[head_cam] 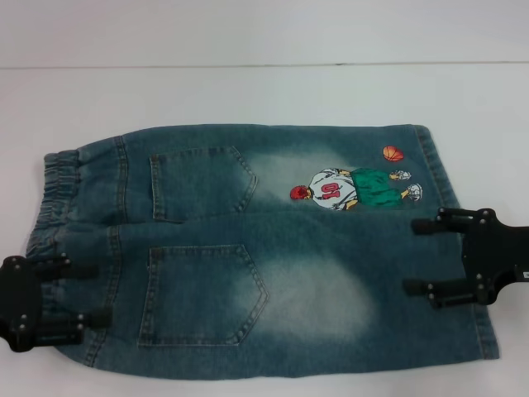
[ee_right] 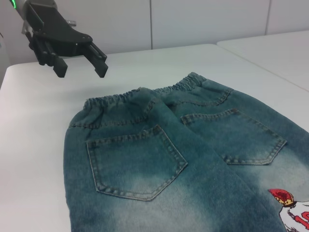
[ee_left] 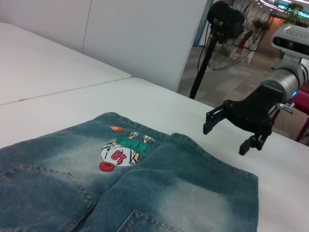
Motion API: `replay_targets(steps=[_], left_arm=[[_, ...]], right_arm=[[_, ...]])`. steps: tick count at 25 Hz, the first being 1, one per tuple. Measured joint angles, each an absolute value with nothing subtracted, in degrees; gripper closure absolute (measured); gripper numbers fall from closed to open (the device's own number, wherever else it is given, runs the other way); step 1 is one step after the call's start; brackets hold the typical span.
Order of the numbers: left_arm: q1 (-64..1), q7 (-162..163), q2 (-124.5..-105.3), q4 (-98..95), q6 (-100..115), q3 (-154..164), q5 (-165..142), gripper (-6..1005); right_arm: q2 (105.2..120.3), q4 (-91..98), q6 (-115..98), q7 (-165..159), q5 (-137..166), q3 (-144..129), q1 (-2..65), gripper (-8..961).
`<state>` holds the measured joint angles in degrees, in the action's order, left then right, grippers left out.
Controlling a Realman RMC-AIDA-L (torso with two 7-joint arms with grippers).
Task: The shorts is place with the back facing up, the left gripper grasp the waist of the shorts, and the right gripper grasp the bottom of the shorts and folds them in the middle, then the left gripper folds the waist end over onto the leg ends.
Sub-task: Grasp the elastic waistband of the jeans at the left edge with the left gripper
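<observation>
The shorts lie flat on the white table, back up, showing two patch pockets and an embroidered basketball player. The ruched waist is at the left and the leg ends at the right. My left gripper hangs open at the near end of the waist, holding nothing. The right wrist view shows this gripper raised off the waist. My right gripper is open at the leg ends. In the left wrist view it hovers just past the hem, not touching.
The white table spreads round the shorts, with a seam to a second table surface behind. Beyond the table's far edge on the right arm's side stand a black floor fan and open floor.
</observation>
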<state>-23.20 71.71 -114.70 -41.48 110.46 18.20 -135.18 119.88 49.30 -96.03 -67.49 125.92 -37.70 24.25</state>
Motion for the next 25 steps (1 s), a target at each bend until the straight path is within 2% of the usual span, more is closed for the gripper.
replay_targets(steps=[6, 14, 25], left_arm=[[-23.2, 72.23, -114.7, -41.5, 109.87, 18.19, -135.17, 214], [-23.14, 76.78, -114.89, -44.64, 109.88, 18.42, -136.15, 215], [-21.6, 93.39, -117.36, -59.32, 107.54, 18.83, -141.89, 214]], right_arm=[[119.88, 49.28, -96.02, -67.53, 125.88, -37.7, 24.25, 15], [119.89, 49.22, -96.11, -67.5, 125.84, -37.7, 24.25, 17], [119.81, 49.22, -95.63, -67.17, 125.14, -37.26, 24.76, 19]])
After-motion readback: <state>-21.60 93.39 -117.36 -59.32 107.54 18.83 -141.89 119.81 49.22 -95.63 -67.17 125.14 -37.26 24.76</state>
